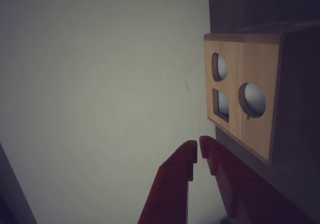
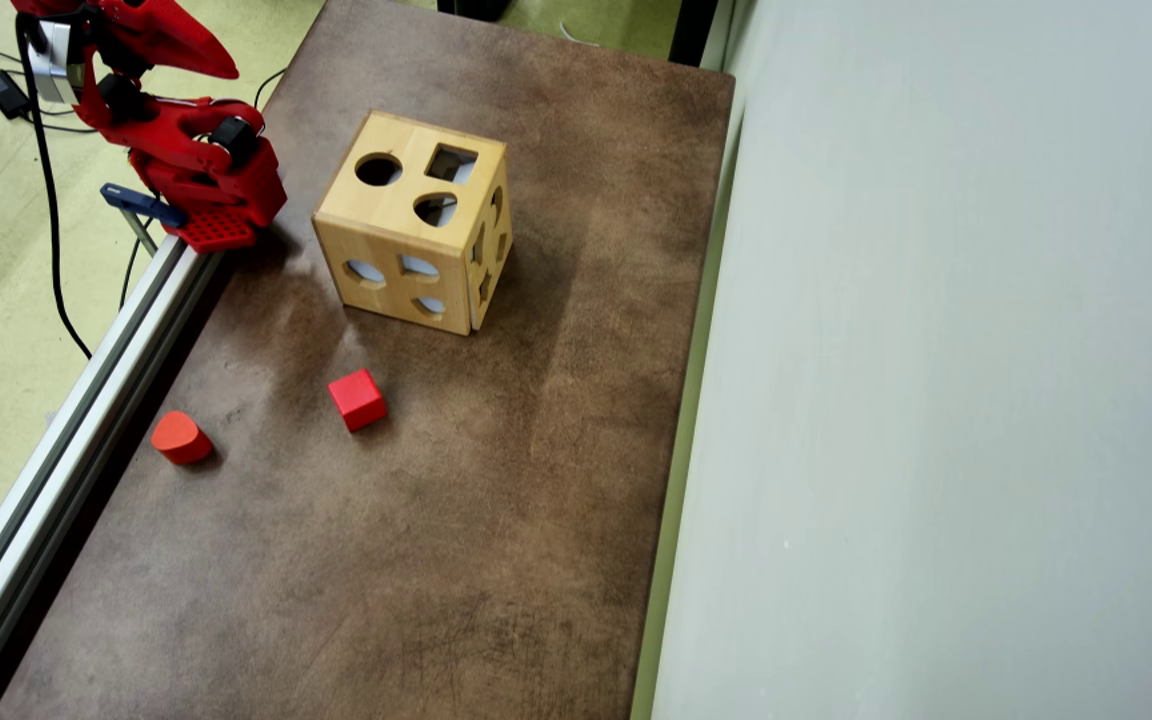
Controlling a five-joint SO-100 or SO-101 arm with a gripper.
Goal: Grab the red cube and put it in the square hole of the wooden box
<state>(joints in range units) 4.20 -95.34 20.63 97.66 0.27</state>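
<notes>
The red cube (image 2: 357,399) lies on the brown table, in front of the wooden box (image 2: 414,222) and apart from it. The box has a square hole (image 2: 451,163) in its top face, beside a round hole and a rounded one. My red gripper (image 2: 226,68) is held up at the far left corner, well away from the cube. In the wrist view the gripper (image 1: 198,146) is shut and empty, its tips almost touching. That view shows the box (image 1: 250,63) on the right with its square hole (image 1: 221,103). The cube is out of the wrist view.
A red rounded block (image 2: 181,437) lies near the table's left edge. A metal rail (image 2: 86,400) runs along that edge. A pale wall (image 2: 936,400) bounds the table on the right. The arm's base (image 2: 201,180) is clamped at the far left.
</notes>
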